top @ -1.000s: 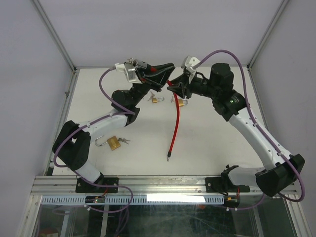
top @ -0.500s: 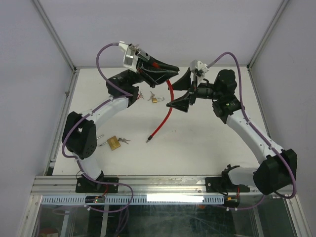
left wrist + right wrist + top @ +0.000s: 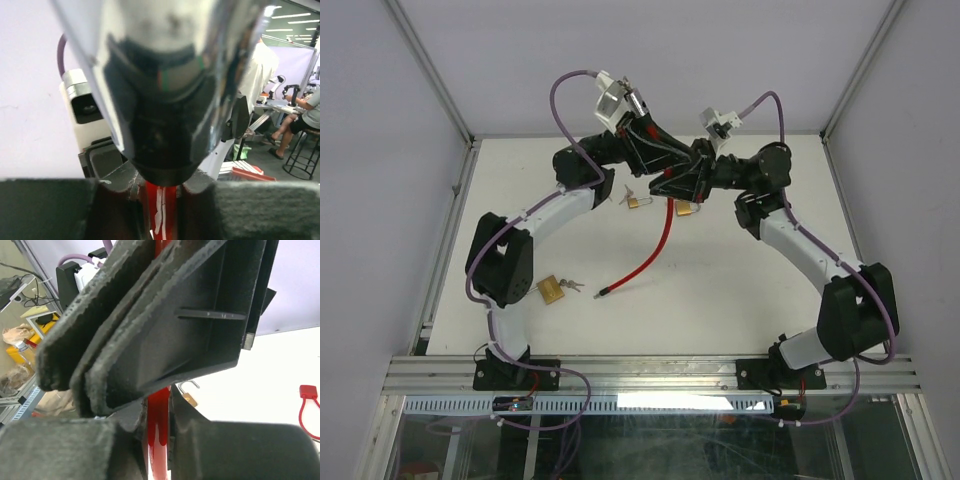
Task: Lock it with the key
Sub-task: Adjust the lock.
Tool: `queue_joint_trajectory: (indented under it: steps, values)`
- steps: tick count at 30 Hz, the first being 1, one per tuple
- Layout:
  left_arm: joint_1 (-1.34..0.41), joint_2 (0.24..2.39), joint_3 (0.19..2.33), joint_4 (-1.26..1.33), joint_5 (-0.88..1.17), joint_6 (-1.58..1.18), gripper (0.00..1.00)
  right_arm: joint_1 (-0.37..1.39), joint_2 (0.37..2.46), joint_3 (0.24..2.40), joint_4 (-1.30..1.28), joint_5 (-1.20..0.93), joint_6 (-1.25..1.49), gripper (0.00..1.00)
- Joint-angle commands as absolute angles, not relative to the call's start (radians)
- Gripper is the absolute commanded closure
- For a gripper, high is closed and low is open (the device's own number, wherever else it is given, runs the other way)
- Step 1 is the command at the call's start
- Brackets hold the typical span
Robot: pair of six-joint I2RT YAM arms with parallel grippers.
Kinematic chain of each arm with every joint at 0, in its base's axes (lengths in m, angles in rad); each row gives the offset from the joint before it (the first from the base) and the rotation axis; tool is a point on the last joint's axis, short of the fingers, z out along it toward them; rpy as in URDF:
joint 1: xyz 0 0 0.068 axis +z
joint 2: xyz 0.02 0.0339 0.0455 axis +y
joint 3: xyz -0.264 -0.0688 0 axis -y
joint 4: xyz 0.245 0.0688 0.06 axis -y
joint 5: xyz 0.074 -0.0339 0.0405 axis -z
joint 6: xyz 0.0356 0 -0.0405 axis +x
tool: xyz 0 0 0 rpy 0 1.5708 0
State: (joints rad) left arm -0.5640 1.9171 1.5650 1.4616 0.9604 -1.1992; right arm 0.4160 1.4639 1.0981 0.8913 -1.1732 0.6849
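Observation:
A red cable lock (image 3: pixel 650 250) hangs from both grippers above the back of the table, and its free end (image 3: pixel 603 293) rests on the table. My left gripper (image 3: pixel 686 153) is shut on the cable's upper end; the left wrist view shows the red piece (image 3: pixel 161 212) between its pads. My right gripper (image 3: pixel 670 186) faces it and is shut on the same cable (image 3: pixel 157 432). The two grippers touch. A brass padlock (image 3: pixel 552 291) with an open shackle lies at the left front, with small keys (image 3: pixel 573 286) beside it.
Two more brass padlocks lie under the grippers, one (image 3: pixel 639 201) to the left and one (image 3: pixel 687 209) to the right; one with an open shackle shows in the right wrist view (image 3: pixel 189 398). A red tag (image 3: pixel 308 402) lies on the table. Enclosure walls stand around.
Both arms have swung sideways, so the grippers now meet on the cable's upper end. The cable's lower end has slid to the left on the table.

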Motion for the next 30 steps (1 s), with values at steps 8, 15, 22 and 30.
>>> queue_joint_trajectory:
  steps: [8, 15, 22, 30]
  values:
    - [-0.537, 1.598, 1.097, 1.422, 0.61, -0.875, 0.14, 0.308, 1.217, 1.254, 0.31, -1.112, 0.175, 1.0]
    - [-0.605, 1.585, 1.038, 1.47, 0.476, -0.78, 0.11, 0.373, 1.197, 1.342, -0.09, -0.734, -0.183, 1.0]
    - [-0.709, 1.576, 1.111, 1.348, 0.309, -0.571, 0.2, 0.397, 1.18, 1.277, -0.048, -0.655, -0.213, 1.0]
    - [-0.78, 1.644, 1.18, 1.281, 0.189, -0.505, 0.37, 0.425, 1.176, 1.236, -0.003, -0.595, -0.21, 1.0]
